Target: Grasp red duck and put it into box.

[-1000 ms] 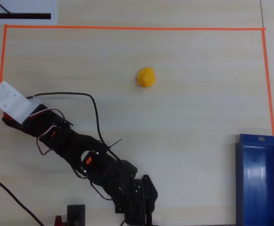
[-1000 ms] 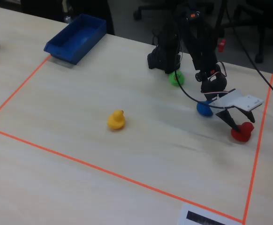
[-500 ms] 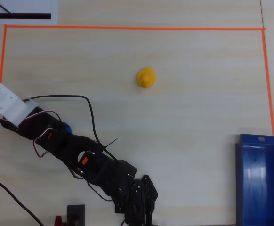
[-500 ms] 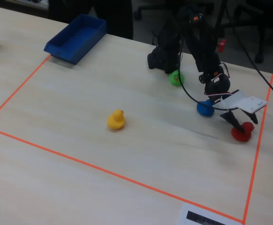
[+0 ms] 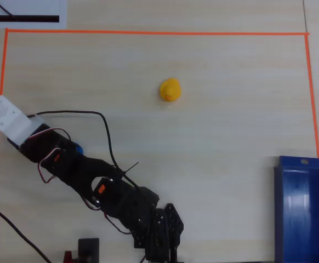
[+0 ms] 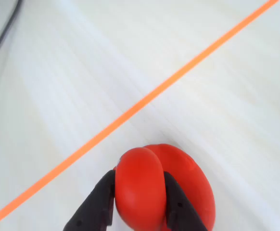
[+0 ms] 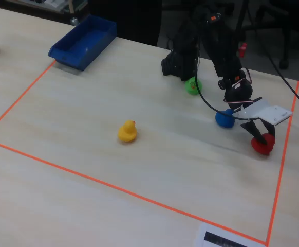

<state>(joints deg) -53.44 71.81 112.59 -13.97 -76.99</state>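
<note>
We see the arm (image 7: 219, 46) stretched from its base at the table's far edge out toward the right-hand corner of the orange tape border (image 7: 280, 170) in the fixed view, its wrist bent down over the tabletop. The gripper (image 6: 139, 202) is closed narrowly on the red duck (image 6: 164, 187): in the wrist view both dark fingers (image 6: 97, 204) press against the sides of its rounded head. The red duck (image 7: 262, 145) sits at the table surface just inside the tape line, near the blue duck (image 7: 224, 119); we cannot tell whether it is lifted clear. In the wrist view its long axis runs from the head at lower centre toward the body at lower right; its beak is not visible. The box (image 7: 82, 41) stands well apart, beyond the far-left corner of the border. A yellow duck (image 7: 127, 131) and a green duck (image 7: 192, 86) lie between.
</note>
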